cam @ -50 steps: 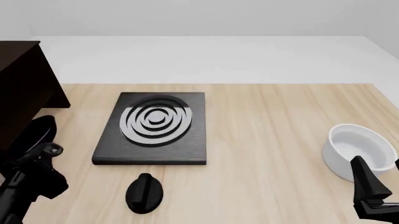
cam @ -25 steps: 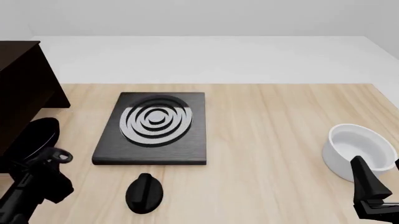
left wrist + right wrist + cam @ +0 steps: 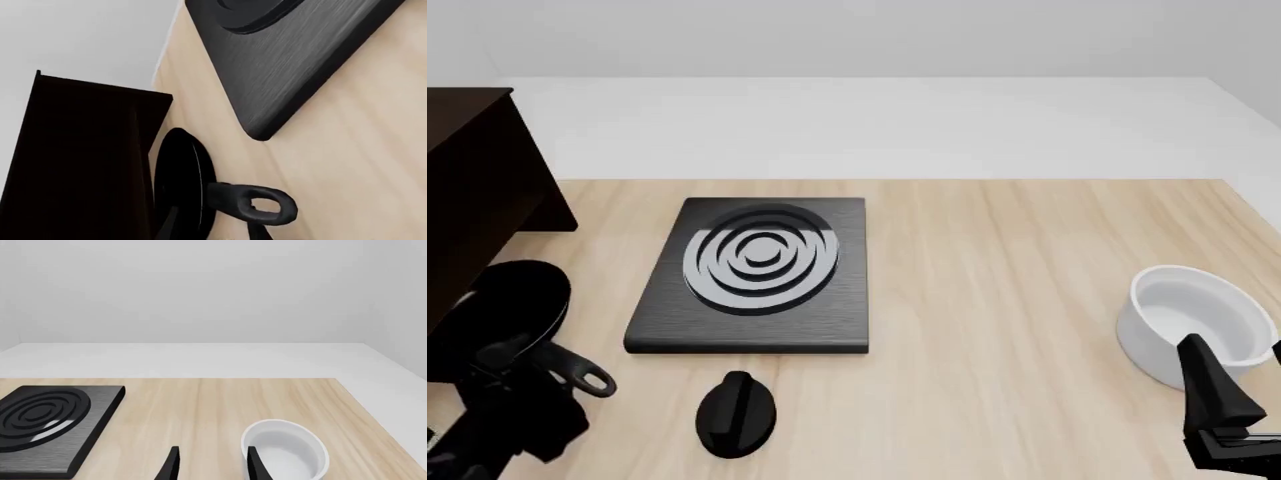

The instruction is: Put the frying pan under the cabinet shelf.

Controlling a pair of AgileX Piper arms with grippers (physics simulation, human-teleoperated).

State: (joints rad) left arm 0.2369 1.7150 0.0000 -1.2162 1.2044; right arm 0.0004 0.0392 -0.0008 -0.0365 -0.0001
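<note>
The frying pan (image 3: pixel 510 300) lies at the table's left, its rim against the foot of the dark cabinet shelf (image 3: pixel 474 190). Its handle (image 3: pixel 567 370) points toward the near side and ends in a loop. In the left wrist view the frying pan (image 3: pixel 183 185) shows edge-on beside the cabinet shelf (image 3: pixel 80 160); I cannot tell how far it reaches beneath. My left gripper (image 3: pixel 523 388) (image 3: pixel 213 220) is open just in front of the handle and to its left, fingers apart. My right gripper (image 3: pixel 1225 395) (image 3: pixel 212 462) hangs open at the near right, holding nothing.
A flat black stove plate (image 3: pixel 754 275) with silver rings lies left of centre, also in the left wrist view as the stove plate (image 3: pixel 300 65). A small black knob (image 3: pixel 737 413) sits in front of it. A white bowl (image 3: pixel 1194 325) (image 3: pixel 285 450) stands just beyond my right gripper.
The pan has settled lower and flatter by the cabinet, its handle swinging out toward the near right. My left arm has drawn back toward the near edge. The right arm is still.
</note>
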